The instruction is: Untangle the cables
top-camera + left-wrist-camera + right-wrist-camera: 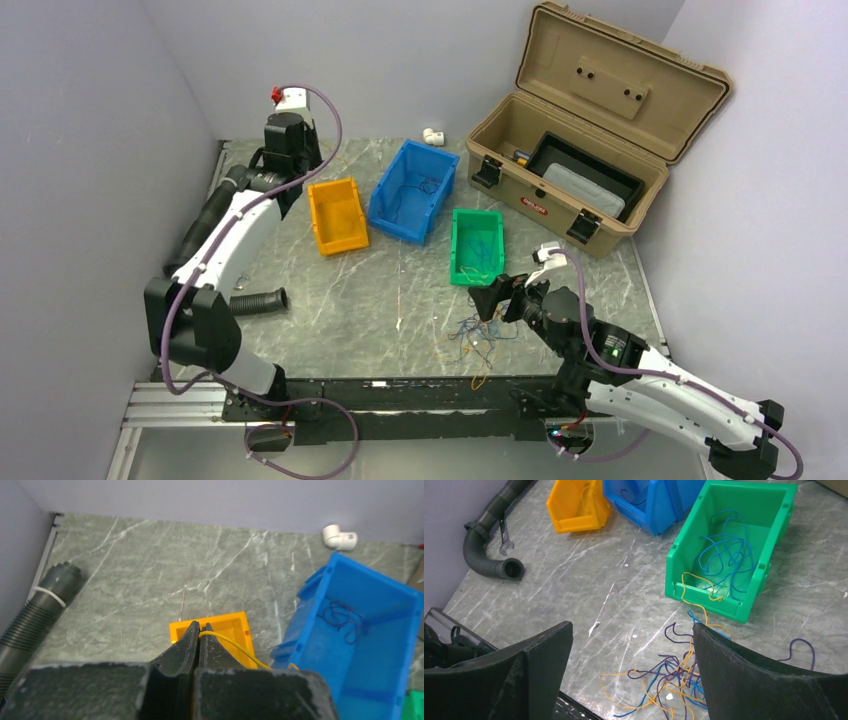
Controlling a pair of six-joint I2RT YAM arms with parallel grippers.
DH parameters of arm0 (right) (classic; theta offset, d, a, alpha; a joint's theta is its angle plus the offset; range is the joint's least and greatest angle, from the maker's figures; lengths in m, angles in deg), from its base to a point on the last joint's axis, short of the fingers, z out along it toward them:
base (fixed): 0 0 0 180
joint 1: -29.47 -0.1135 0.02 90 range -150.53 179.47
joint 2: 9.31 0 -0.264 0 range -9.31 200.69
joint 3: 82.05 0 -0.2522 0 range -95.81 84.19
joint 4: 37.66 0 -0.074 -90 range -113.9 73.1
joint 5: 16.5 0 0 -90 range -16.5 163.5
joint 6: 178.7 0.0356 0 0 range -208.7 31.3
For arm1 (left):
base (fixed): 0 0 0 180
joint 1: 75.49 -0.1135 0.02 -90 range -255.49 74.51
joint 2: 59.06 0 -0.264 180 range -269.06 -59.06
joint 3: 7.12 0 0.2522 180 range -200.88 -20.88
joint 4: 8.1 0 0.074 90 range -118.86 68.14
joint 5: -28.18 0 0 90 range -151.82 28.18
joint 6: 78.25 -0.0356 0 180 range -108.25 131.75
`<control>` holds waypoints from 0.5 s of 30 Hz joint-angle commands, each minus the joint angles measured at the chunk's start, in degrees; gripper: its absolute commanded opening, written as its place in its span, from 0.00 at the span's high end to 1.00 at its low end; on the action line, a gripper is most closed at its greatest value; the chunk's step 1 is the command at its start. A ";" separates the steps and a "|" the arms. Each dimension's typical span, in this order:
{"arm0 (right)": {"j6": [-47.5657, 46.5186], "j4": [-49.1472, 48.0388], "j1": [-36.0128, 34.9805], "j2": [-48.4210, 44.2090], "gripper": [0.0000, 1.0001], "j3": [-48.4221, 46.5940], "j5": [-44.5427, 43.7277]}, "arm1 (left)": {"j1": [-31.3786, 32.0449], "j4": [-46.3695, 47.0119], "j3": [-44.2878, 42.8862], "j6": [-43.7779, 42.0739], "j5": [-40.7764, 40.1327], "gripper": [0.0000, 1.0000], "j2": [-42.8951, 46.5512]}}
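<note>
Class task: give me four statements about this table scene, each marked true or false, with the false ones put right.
1. The left tool is shut on a yellow wire. True.
2. The right tool is shut. False: its jaws stand wide open above the loose tangle.
3. The green bin holds blue wires. True.
4. The tan toolbox is closed. False: it stands open.

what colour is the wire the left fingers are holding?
Yellow; the wire pinched between the left fingers shows best in the left wrist view.
</note>
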 commanded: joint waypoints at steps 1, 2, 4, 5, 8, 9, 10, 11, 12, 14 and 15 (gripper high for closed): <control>-0.59 0.56 -0.08 -1.17 0.09 -2.37 -1.66 | -0.75 0.10 -0.77 2.14 -2.26 1.00 -2.59; -0.49 0.60 -0.07 -1.24 0.09 -2.39 -1.69 | -0.76 0.39 0.13 2.28 -2.96 1.00 -3.04; -0.40 0.82 -0.08 -1.03 0.09 -2.58 -1.54 | -0.75 0.79 1.92 3.18 -4.74 1.00 -4.01; -0.36 1.01 -0.08 -0.88 0.09 -2.73 -1.43 | -0.75 1.13 2.77 3.23 -5.19 1.00 -4.57; -0.37 1.55 -0.08 -0.41 0.09 -3.31 -1.42 | -0.75 -0.17 3.50 2.84 -6.01 1.00 -7.30; -0.48 1.68 -0.08 -0.26 0.09 -3.47 -1.41 | -0.75 -1.60 2.91 2.89 -6.11 1.00 -8.54; -0.59 1.77 -0.04 -0.29 0.09 -3.61 -1.41 | -0.79 -3.17 1.93 2.65 -6.08 1.00 -9.99; -0.67 1.86 -0.08 -0.22 0.09 -3.81 -1.48 | -0.71 -5.10 0.82 2.43 -5.88 1.00 -11.37; -0.70 1.87 -0.06 -0.15 0.09 -3.82 -1.42 | -0.67 -6.76 -0.27 2.01 -5.52 1.00 -12.79; -0.75 1.80 -0.08 0.01 0.09 -3.86 -1.37 | -0.54 -10.32 -2.85 1.47 -5.05 1.00 -15.85; -0.60 1.77 -0.12 0.04 0.09 -3.86 -1.45 | -0.45 -12.45 -4.16 1.46 -5.10 1.00 -17.19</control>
